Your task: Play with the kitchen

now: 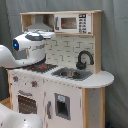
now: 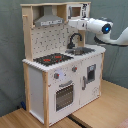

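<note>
The kitchen (image 1: 65, 95) is a tall white and light-wood toy unit, seen in both exterior views. It has a black-red stovetop (image 2: 52, 59), a black faucet (image 2: 75, 39) over a sink (image 1: 70, 74), a grey hood (image 2: 50, 20), an oven door (image 2: 64, 95) and a small microwave (image 1: 75, 22). My white arm reaches in from the second exterior view's right. My gripper (image 2: 72, 23) hangs in front of the unit, touching nothing that I can see. In the first exterior view the gripper (image 1: 47, 34) sits in front of the hood's lower edge.
A grey curtain (image 2: 10, 60) hangs behind the kitchen. The unit stands on a light wooden tabletop (image 2: 105, 107). Part of the white arm (image 1: 15, 117) fills the first exterior view's lower left corner.
</note>
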Action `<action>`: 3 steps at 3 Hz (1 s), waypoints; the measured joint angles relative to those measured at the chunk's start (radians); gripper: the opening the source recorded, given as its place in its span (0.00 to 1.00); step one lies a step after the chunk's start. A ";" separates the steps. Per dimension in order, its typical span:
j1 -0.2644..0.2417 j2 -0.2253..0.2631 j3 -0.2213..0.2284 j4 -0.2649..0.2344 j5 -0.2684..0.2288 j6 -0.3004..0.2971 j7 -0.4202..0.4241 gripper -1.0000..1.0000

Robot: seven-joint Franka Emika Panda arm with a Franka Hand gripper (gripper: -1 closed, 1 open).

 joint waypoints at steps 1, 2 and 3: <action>-0.071 0.031 0.027 0.061 0.000 -0.009 -0.024 1.00; -0.141 0.051 0.073 0.111 0.000 -0.015 -0.035 1.00; -0.168 0.119 0.097 0.171 0.000 -0.051 -0.041 1.00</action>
